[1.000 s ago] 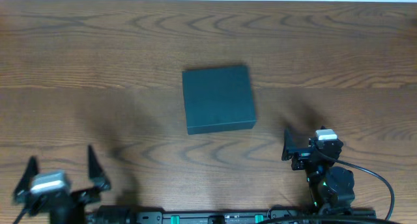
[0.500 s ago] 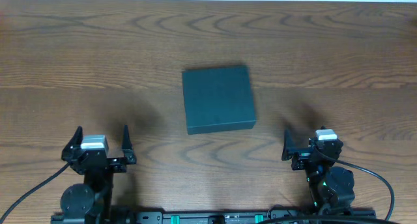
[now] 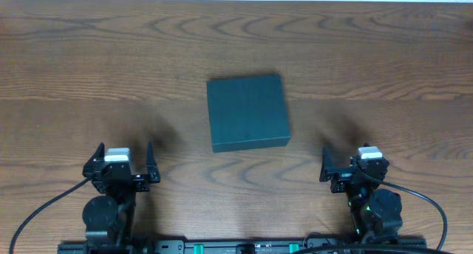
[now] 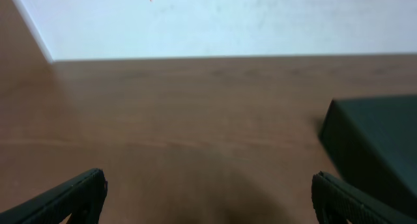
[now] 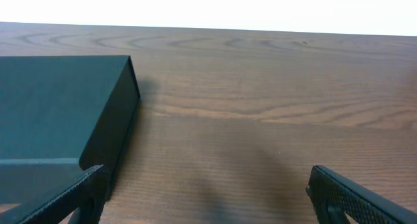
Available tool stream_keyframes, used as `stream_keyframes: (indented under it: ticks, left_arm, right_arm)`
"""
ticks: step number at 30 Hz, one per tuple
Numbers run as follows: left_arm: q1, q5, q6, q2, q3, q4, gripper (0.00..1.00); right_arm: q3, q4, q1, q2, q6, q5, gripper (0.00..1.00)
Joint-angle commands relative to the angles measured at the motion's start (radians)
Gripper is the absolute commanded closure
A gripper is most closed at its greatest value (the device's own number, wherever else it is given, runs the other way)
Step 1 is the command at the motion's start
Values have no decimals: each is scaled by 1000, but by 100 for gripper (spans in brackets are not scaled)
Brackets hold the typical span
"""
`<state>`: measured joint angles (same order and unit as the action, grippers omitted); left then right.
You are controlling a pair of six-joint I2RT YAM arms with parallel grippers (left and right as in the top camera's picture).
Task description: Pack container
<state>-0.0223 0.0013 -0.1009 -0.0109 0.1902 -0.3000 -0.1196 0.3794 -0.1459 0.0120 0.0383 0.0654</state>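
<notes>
The container (image 3: pixel 247 112) is a dark teal-green square box with its lid closed, lying flat near the middle of the wooden table. It shows at the right edge of the left wrist view (image 4: pixel 378 146) and at the left of the right wrist view (image 5: pixel 62 113). My left gripper (image 3: pixel 120 162) is open and empty near the front edge, left of and nearer than the container; its fingertips frame bare wood (image 4: pixel 208 201). My right gripper (image 3: pixel 346 164) is open and empty at the front right, its fingers wide apart (image 5: pixel 208 198).
The wooden table (image 3: pixel 369 62) runs to a white wall at the back (image 4: pixel 228 22). A rail with green connectors (image 3: pixel 244 246) lies along the front edge between the arm bases. Black cables trail from both arms.
My left arm has swung right and forward from the front left corner to a spot facing the table's far side. The right arm and the container have not moved.
</notes>
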Motion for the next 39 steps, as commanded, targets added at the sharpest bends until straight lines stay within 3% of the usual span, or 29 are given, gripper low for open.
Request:
stream_keyframes:
  ticks: [1,39]
  left_arm:
    - [4,14,12,9,-52,20,2]
    - [4,14,12,8,-109,37,2]
  right_arm:
    - [6,-1,8,-7,10,-3,1]
    - [6,-1,8,-7,10,-3,1]
